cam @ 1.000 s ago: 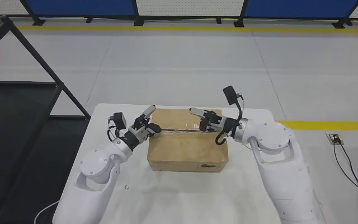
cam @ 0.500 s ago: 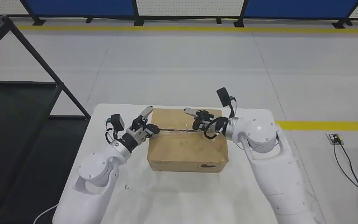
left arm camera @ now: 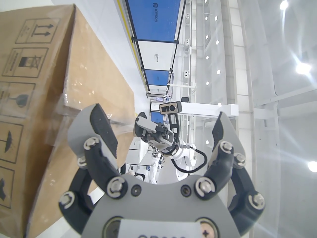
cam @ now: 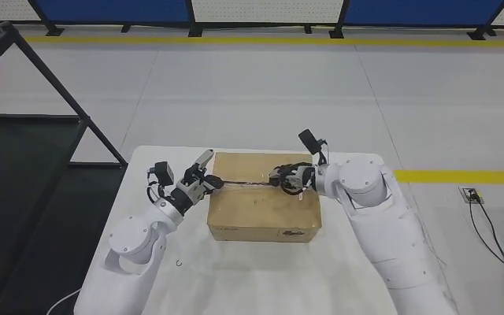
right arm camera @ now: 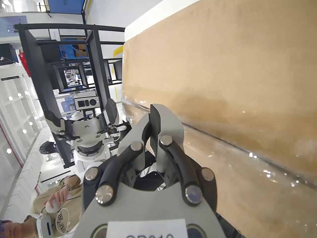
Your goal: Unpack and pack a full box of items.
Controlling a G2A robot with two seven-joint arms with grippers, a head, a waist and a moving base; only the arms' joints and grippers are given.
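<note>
At the box (cam: 264,209) — left gripper (cam: 212,171) spread; right gripper (right arm camera: 153,119) pinched.

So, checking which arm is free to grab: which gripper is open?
The left gripper, at the end of the box: its fingers stand wide apart. The right gripper, over the taped seam, has its fingers pressed together.

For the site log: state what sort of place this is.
Probably an indoor robot test hall: blue partition panels, a yellow floor line, and a taped cardboard box on a white table.
</note>
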